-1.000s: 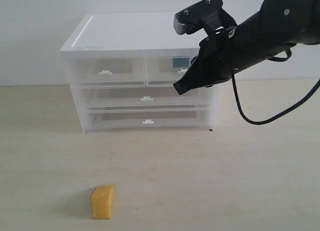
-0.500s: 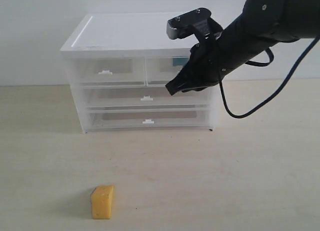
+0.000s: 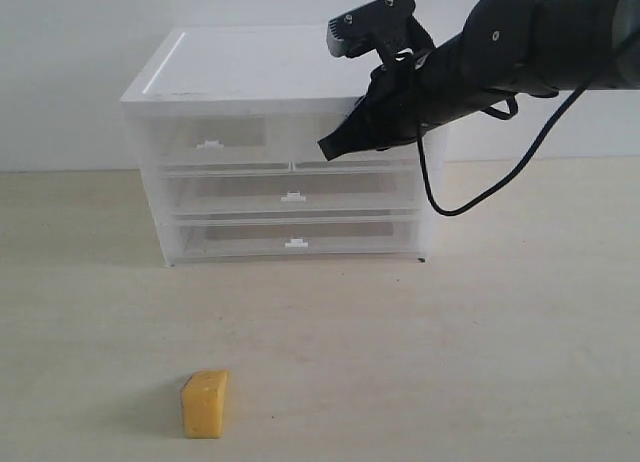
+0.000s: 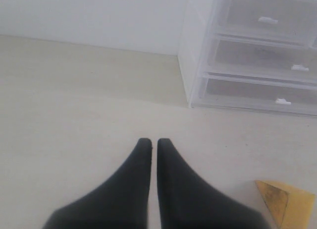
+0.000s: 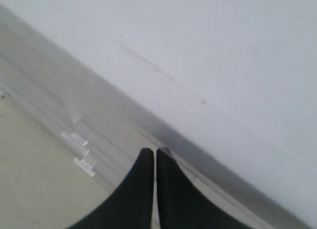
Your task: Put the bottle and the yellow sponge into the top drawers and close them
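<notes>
Just ahead of the clenched right pincer (image 3: 325, 152) sits a top drawer (image 3: 306, 132); overpushing may skid the cabinet (image 3: 250, 62) back; left pincer (image 4: 154, 142) clenched too.

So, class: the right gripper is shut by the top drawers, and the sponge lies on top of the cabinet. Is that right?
No. The sponge lies on the table in front of the cabinet, not on top, as the exterior view shows. The rest holds.
</notes>
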You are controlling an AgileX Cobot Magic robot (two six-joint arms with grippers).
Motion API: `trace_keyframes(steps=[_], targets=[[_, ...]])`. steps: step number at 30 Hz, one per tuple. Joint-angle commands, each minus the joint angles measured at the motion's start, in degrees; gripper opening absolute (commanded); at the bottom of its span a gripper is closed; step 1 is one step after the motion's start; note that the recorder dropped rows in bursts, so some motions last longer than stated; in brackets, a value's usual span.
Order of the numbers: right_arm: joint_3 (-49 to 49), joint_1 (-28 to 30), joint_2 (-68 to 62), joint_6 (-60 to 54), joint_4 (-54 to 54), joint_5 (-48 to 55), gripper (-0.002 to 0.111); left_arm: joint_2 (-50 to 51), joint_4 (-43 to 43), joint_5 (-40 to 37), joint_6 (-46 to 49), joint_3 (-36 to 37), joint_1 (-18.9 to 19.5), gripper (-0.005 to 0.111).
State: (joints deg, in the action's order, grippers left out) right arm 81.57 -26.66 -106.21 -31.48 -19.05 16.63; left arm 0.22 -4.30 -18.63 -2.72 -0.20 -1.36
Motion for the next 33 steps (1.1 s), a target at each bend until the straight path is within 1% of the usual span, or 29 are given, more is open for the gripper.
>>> trace_keyframes(steps=[1, 4, 8, 12, 16, 19, 21, 22, 23, 24, 25, 26, 28, 30, 33], targets=[[0.5, 0.4, 0.2, -0.4, 0.4, -5.4, 0.000, -0.2, -0.7, 0.6, -0.2, 0.2, 0.2, 0.004], [0.5, 0.4, 0.2, 0.5, 0.4, -7.8, 0.000, -0.2, -0.7, 0.6, -0.2, 0.2, 0.2, 0.004], [0.5, 0.4, 0.3, 1.6, 0.1, -6.7, 0.000, -0.2, -0.7, 0.6, -0.2, 0.2, 0.2, 0.004], [0.5, 0.4, 2.3, 1.6, 0.1, -1.6, 0.000, -0.2, -0.7, 0.6, -0.2, 0.2, 0.2, 0.004], [0.5, 0.4, 5.6, -0.8, 0.9, 8.5, 0.000, -0.2, -0.7, 0.6, -0.2, 0.2, 0.2, 0.004], [0.5, 0.4, 7.8, -0.7, 6.5, 15.8, 0.000, -0.2, -0.7, 0.6, -0.2, 0.2, 0.2, 0.004], [0.5, 0.5, 9.3, 3.4, 13.5, 20.7, 0.000, -0.2, -0.7, 0.6, -0.2, 0.2, 0.2, 0.004], [0.5, 0.6, 10.3, 11.3, 21.6, 23.4, 0.000, -0.2, -0.7, 0.6, -0.2, 0.2, 0.2, 0.004], [0.5, 1.0, 10.8, 15.8, 25.5, 24.7, 0.000, -0.2, -0.7, 0.6, -0.2, 0.2, 0.2, 0.004], [0.5, 2.4, 11.9, 22.4, 31.8, 27.6, 0.000, -0.2, -0.7, 0.6, -0.2, 0.2, 0.2, 0.004], [0.5, 3.5, 12.5, 25.2, 33.7, 29.1, 0.000, -0.2, -0.7, 0.6, -0.2, 0.2, 0.2, 0.004], [0.5, 6.5, 13.6, 27.8, 34.6, 32.0, 0.000, -0.2, -0.7, 0.6, -0.2, 0.2, 0.2, 0.004], [-0.5, 10.8, 15.5, 29.6, 33.4, 34.8, 0.000, -0.2, -0.7, 0.6, -0.2, 0.2, 0.2, 0.004], [-2.6, 14.5, 17.5, 29.7, 30.8, 34.9, 0.000, -0.2, -0.7, 0.6, -0.2, 0.2, 0.2, 0.004], [-9.7, 21.0, 23.4, 30.0, 27.0, 29.7, 0.000, -0.2, -0.7, 0.6, -0.2, 0.2, 0.2, 0.004]])
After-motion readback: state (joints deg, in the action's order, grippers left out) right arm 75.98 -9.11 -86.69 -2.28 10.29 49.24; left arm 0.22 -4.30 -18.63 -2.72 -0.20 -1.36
